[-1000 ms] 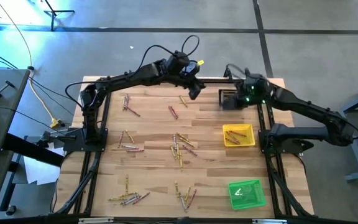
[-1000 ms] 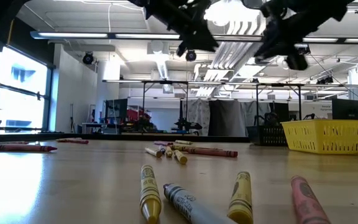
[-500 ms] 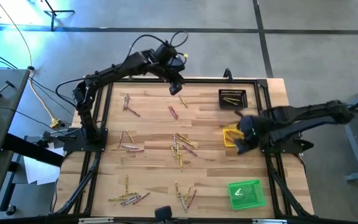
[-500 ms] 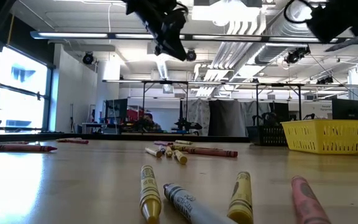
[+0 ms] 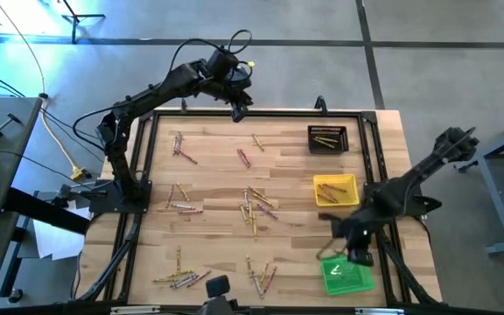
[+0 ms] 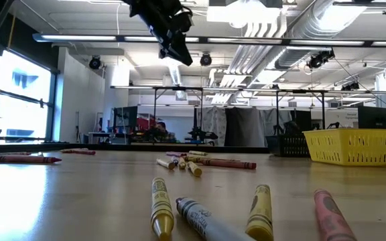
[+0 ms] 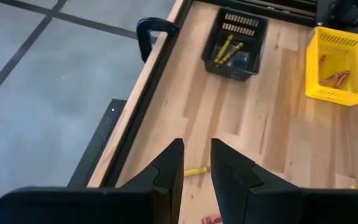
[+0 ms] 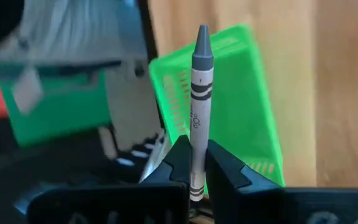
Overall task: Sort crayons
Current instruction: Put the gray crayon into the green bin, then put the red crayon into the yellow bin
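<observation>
Many crayons lie scattered flat on the wooden table, with clusters at the middle [image 5: 256,210] and near the front edge [image 5: 182,278]. My right gripper [image 8: 196,146] is shut on a grey crayon [image 8: 197,93] above the green tray [image 5: 357,278] at the near right. My left gripper [image 7: 196,155] hovers high over the table's far edge [image 5: 239,109]. Its fingers are slightly apart with nothing between them. A yellow crayon [image 7: 194,170] lies on the table below it. My right gripper pinches the grey crayon's blunt end [image 8: 195,171] between its two fingers. The crayon lies along the fingers and sticks out past them, its pointed tip [image 8: 202,34] leading. It is lifted clear, over the green tray [image 8: 241,112].
A black tray [image 5: 328,138] with yellow crayons stands at the far right. In front of it is a yellow tray [image 5: 335,190] with red crayons. A dark clamp [image 7: 148,31] grips the far edge. Crayons lie close to the low camera [image 6: 159,207].
My right gripper has swung from the black tray at the far right toward the near edge, past the yellow tray, and now hangs over the green tray. My left gripper has drawn back toward the table's far edge and left.
</observation>
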